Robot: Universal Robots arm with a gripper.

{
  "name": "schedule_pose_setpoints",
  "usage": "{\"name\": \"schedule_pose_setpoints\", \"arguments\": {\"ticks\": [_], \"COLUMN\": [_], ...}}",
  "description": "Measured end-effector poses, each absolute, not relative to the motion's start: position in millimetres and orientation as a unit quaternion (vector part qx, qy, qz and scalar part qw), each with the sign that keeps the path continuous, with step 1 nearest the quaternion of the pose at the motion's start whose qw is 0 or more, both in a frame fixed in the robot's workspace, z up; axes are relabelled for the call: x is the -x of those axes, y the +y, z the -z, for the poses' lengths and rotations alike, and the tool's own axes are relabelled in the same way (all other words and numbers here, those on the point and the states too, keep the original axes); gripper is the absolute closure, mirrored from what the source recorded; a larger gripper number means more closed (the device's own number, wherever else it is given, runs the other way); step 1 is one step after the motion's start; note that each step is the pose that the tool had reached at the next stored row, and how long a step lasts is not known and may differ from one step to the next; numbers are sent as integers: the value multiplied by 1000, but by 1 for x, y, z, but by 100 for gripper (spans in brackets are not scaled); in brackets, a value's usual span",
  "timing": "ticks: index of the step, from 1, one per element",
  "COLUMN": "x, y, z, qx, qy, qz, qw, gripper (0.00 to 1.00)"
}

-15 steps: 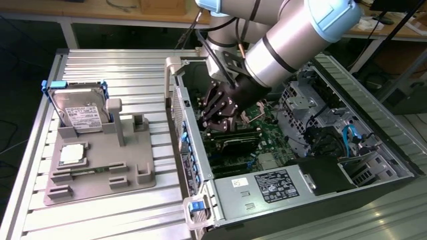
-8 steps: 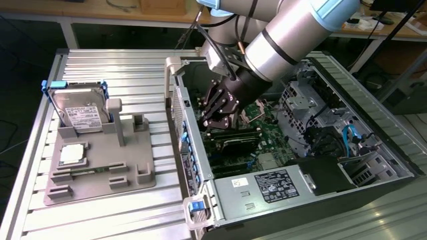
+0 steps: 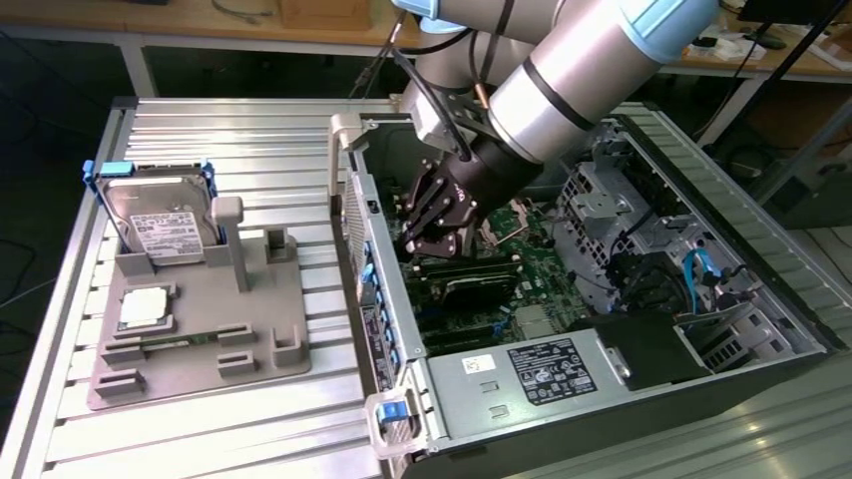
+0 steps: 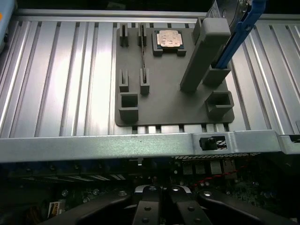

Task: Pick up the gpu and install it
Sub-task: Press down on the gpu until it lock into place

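Gpu, the thin long black card with a silvery edge, is hard to pick out. The likeliest match is a long dark strip (image 3: 462, 267) inside the open black computer case (image 3: 745, 329), lying on the green motherboard (image 3: 540, 261) directly beneath the fingertips. I cannot tell whether it is seated in a slot or only resting there.

The case lies on its side with its open face up. Its long silvery side wall (image 3: 377, 299) (image 4: 140, 143) runs between the interior and the ribbed aluminium table (image 3: 239, 140) (image 4: 61, 84). Room inside the case is tight. A grey metal drive cage (image 3: 600, 200) stands on the far side of the motherboard from that wall. A silver power supply box with a black label (image 3: 533, 369) fills the end of the case nearest the camera in the exterior view, next to a blue latch (image 3: 390, 411) at the corner. Black cables and a blue cable (image 3: 699, 271) crowd the space beside the cage.

Outside the case, just beyond the side wall, a flat grey plastic holder plate (image 3: 200, 344) (image 4: 173, 103) rests on the table. On it stand a silver hard drive with a white label and blue handles (image 3: 158, 228), upright in its bracket, and a small square silver CPU chip (image 3: 144, 307) (image 4: 168, 38), lying flat. A thin dark strip (image 4: 143, 58) stands on edge between two of the plate's slots. The table around the plate is bare.

The black gripper (image 3: 437, 239) (image 4: 158, 211) reaches down into the case near the side wall, its fingers drawn narrow and pressed close together. Whether they pinch the card cannot be told.
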State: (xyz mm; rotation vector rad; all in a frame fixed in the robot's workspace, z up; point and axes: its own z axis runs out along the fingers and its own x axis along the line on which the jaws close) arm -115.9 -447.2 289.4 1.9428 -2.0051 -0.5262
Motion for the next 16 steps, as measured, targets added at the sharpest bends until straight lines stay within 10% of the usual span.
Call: {"name": "schedule_pose_setpoints", "arguments": {"ticks": [16], "x": [118], "y": [-450], "z": [-289], "qx": [-677], "qy": [-697], "qz": [184], "qw": [147], "gripper": [89]}}
